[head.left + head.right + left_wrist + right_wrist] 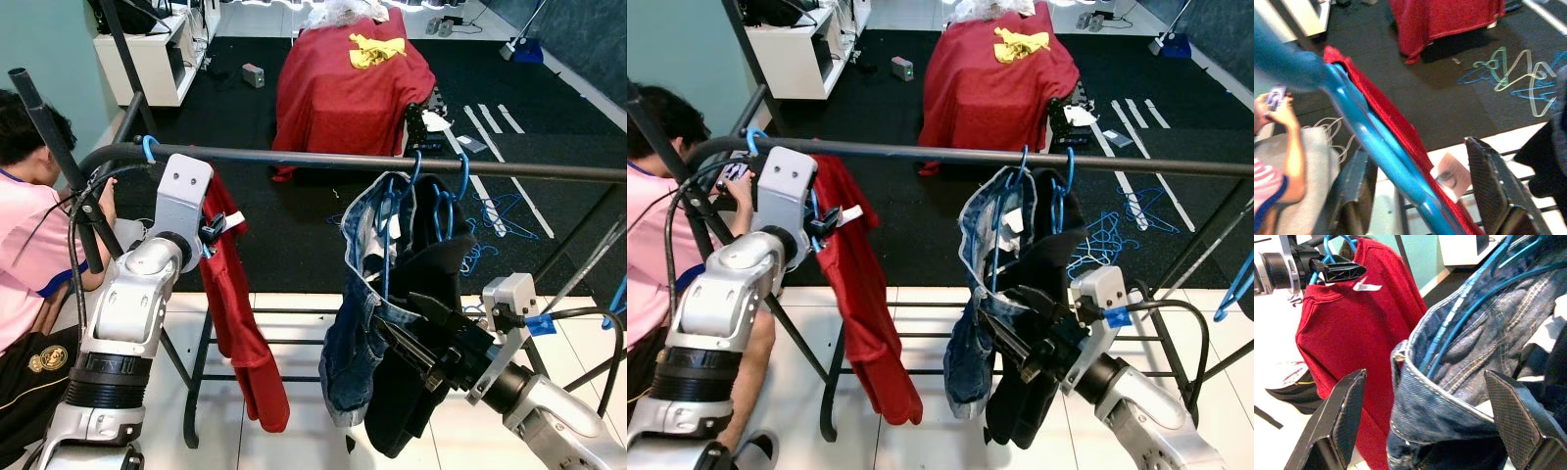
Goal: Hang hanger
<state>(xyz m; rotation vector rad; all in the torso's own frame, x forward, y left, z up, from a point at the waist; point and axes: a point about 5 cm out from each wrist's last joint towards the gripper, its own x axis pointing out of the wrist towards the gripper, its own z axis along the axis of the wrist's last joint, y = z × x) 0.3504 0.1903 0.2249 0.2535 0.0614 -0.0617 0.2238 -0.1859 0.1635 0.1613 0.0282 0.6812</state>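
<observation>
A blue hanger carrying a red shirt hangs at the left end of the black rail, its hook over the bar. My left gripper is up at the shirt's collar, open, with one finger on each side of the hanger's arm. Further right, blue jeans and a dark garment hang from other blue hangers. My right gripper is open below the rail, its fingers either side of the jeans' waistband.
A person in a pink shirt sits at the left by the rack's upright, holding a phone. A red-draped table stands behind, with loose blue hangers on the dark mat and a white shelf at the back left.
</observation>
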